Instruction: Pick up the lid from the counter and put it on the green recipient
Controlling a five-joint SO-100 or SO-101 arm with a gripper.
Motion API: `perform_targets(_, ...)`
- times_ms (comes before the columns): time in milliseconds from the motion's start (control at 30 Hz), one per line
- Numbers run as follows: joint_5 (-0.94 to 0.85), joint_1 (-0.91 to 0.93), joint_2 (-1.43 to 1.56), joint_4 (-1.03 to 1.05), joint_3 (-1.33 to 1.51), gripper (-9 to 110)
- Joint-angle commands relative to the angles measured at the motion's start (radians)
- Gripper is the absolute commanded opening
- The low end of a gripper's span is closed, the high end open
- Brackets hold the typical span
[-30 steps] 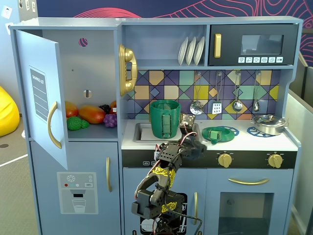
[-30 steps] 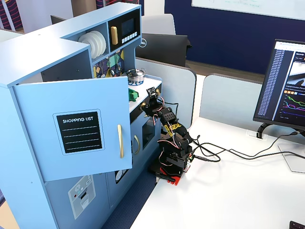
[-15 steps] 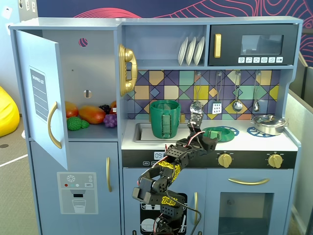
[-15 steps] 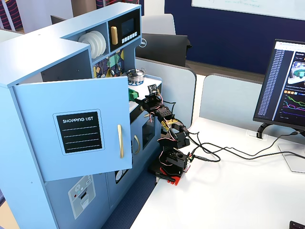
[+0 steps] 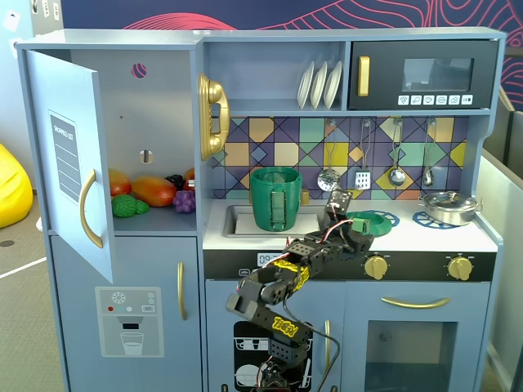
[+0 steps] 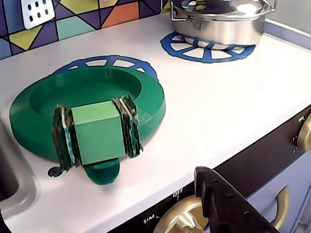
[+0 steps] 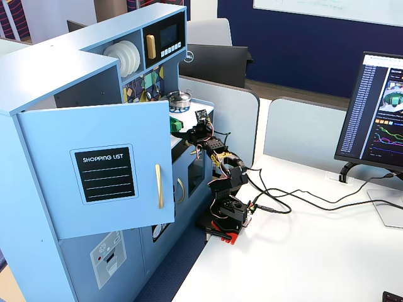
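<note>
The green lid (image 6: 146, 104) lies flat on the white counter over a blue burner ring. Its square knob (image 6: 96, 132) has dark padded strips on both sides. In a fixed view the lid (image 5: 377, 219) is right of the tall green pot (image 5: 275, 198), which stands in the sink. My gripper (image 6: 102, 194) is open and empty, low in front of the knob and just short of it. One black jaw shows at the lower right of the wrist view and the other only at the bottom left corner. The gripper also shows in both fixed views (image 5: 347, 219) (image 7: 189, 132).
A silver metal pot (image 6: 218, 19) with its own lid sits on the right burner ring (image 6: 209, 48). The sink (image 5: 237, 220) is left of the lid. Gold knobs (image 5: 376, 266) line the front panel. The fridge door (image 5: 69, 155) stands open at the left.
</note>
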Motion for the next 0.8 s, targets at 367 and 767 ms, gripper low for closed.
perform_targets(367,0.006,-0.040,-0.299,-0.046,-0.331,45)
perform_targets(767,0.000,-0.078,-0.529,-0.035,-0.535,38)
